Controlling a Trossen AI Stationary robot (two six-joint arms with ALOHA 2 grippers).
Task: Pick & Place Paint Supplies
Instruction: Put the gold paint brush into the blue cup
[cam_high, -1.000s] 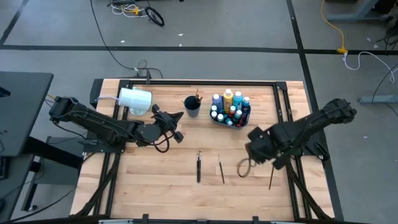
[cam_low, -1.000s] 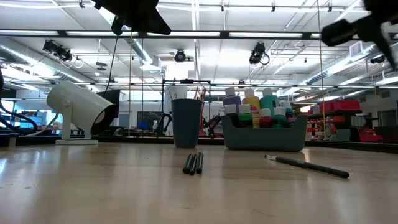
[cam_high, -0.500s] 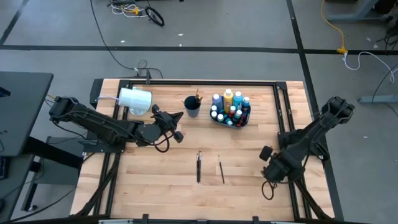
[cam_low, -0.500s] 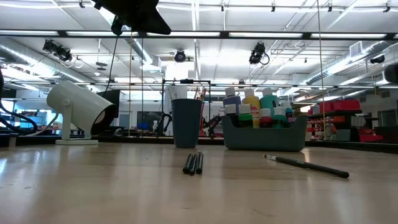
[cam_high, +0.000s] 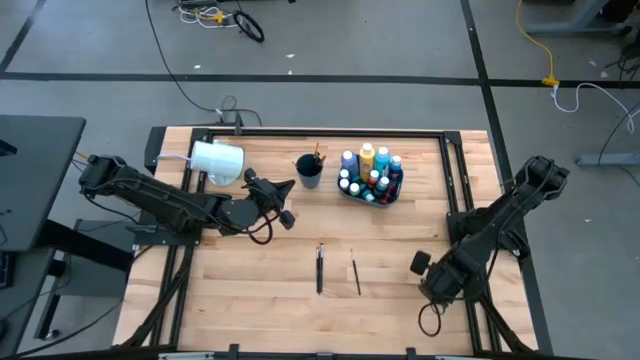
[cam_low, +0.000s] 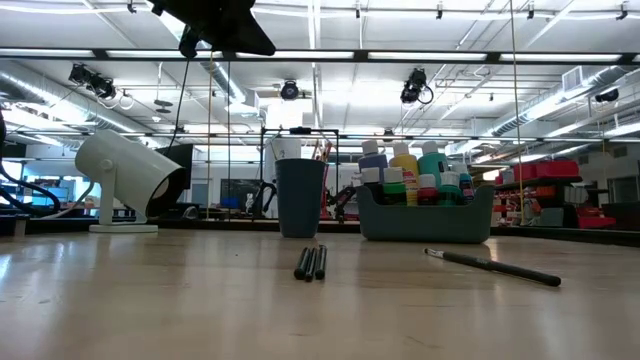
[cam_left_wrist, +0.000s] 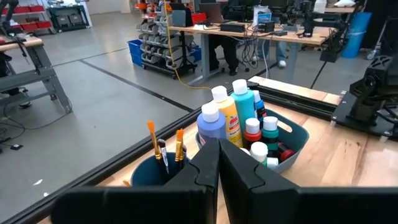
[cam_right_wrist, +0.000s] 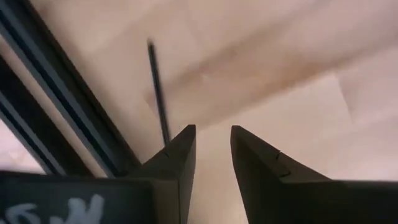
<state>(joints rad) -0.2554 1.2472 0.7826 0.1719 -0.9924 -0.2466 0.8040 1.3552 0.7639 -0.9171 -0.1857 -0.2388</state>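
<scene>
A teal bin (cam_high: 371, 190) (cam_low: 425, 214) of white-capped paint bottles (cam_left_wrist: 231, 115) stands far on the table. Beside it a dark cup (cam_high: 309, 172) (cam_low: 300, 198) holds orange-handled brushes (cam_left_wrist: 165, 146). Dark brushes lie flat mid-table (cam_high: 320, 268) (cam_low: 310, 262), another beside them (cam_high: 355, 273) (cam_low: 495, 267). My left gripper (cam_high: 288, 188) (cam_left_wrist: 218, 163) hovers shut, left of the cup. My right gripper (cam_high: 430, 282) (cam_right_wrist: 211, 146) is open near the table's right near corner, pointing down. A thin dark brush (cam_right_wrist: 158, 93) lies beside one finger (cam_right_wrist: 181, 152), outside the gap.
A large white cylinder (cam_high: 216, 160) (cam_low: 125, 178) stands at the far left. A dark frame rail (cam_right_wrist: 56, 106) (cam_high: 462, 215) runs along the table's right side, close to my right gripper. A cable loop (cam_high: 430, 320) hangs below the right arm. Bare wood lies near and left.
My right arm has swung from mid-right of the table toward the near edge and the right rail, ending over the brush at the right near corner. It has left the low view, where it showed at the upper right. The left arm and all supplies kept still.
</scene>
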